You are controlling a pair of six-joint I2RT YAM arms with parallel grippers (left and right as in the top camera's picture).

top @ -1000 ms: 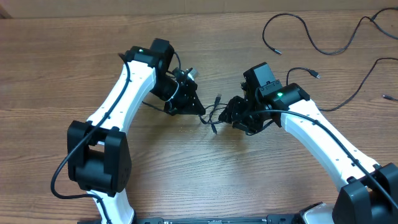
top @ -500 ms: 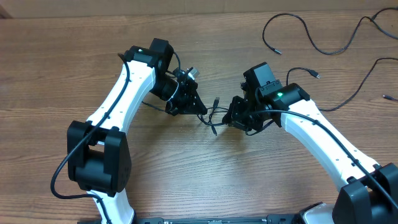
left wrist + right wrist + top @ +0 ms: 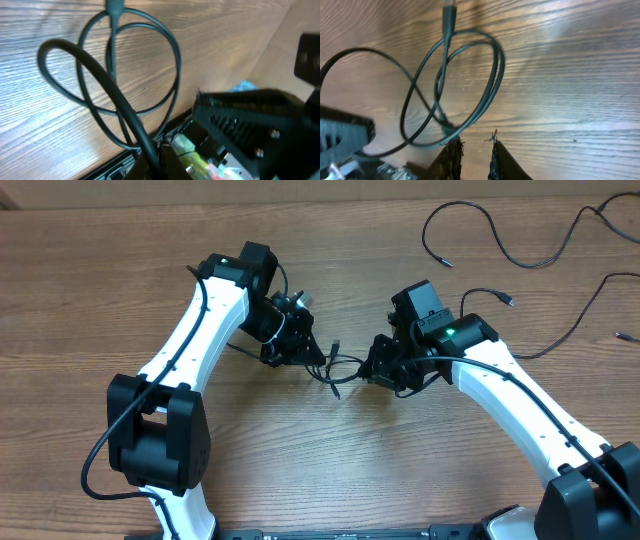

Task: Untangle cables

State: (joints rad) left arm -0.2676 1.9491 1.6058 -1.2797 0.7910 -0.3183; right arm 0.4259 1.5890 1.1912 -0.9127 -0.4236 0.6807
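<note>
Overhead: the looped cables (image 3: 335, 368) lay at the middle of the surface (image 3: 100, 280), strung between the left claw (image 3: 300, 348) and the right claw (image 3: 377, 366), presumably to draw the loops apart; other cords (image 3: 480, 230) lay loose toward the far right corner. Left wrist: the left claw, pressed together, apparently pinched one strand as an anchor. Right wrist: the right claw's fingers (image 3: 452, 157) stood narrowly parted at the crossing, and a grip could not be confirmed.

The left arm (image 3: 205, 315) and the right arm (image 3: 510, 385), both white, reach in from the near edge and bend toward each other, so the 2 grippers face one another, near but apart. The left gripper (image 3: 308, 352) is clamped tight on a cable (image 3: 111, 97). The right gripper (image 3: 374, 367) holds its 2 fingers (image 3: 452, 159) close with a narrow gap, and whether they pinch anything cannot be told.
</note>
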